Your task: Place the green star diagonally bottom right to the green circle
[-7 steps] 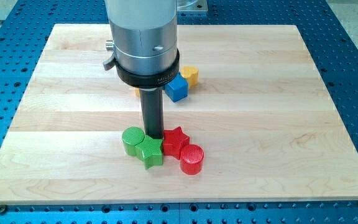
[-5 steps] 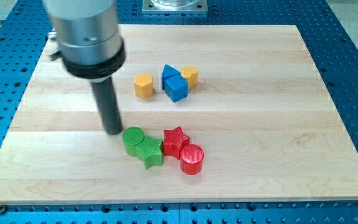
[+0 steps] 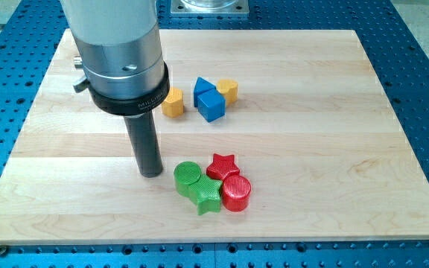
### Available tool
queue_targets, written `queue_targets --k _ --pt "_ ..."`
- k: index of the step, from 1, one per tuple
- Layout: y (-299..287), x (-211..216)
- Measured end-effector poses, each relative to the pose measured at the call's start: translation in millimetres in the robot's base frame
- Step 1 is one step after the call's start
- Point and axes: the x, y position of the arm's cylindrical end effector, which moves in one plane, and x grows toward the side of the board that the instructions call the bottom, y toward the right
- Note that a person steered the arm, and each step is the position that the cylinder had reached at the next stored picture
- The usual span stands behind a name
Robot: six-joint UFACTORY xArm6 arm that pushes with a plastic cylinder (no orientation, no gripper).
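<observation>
The green circle [image 3: 188, 176] lies on the wooden board [image 3: 311, 149] near the view's bottom middle. The green star [image 3: 208, 196] touches it, diagonally to its bottom right. A red star [image 3: 223, 166] and a red circle [image 3: 236, 193] press against the green pair on the right. My tip [image 3: 151, 173] rests on the board just left of the green circle, a small gap apart from it.
A yellow block [image 3: 173, 103], two blue blocks [image 3: 209, 99] and another yellow block [image 3: 229, 91] sit in a row above the cluster. The arm's grey body [image 3: 118, 52] hides the board's upper left. The blue perforated table surrounds the board.
My tip went from above the green star to the left of the green circle, then pushed right. The green and red cluster shifted right and slightly down and packed tighter.
</observation>
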Motion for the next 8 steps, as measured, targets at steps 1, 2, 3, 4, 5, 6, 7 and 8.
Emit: queue_targets --k 1,2,3,4,5,6,7,8 --pt "1 8" --pt "-2 2" --pt "-2 -2" --pt "-2 -13" --pt "-2 -14" --pt "-1 -16" --pt "46 -24" --pt "95 -35"
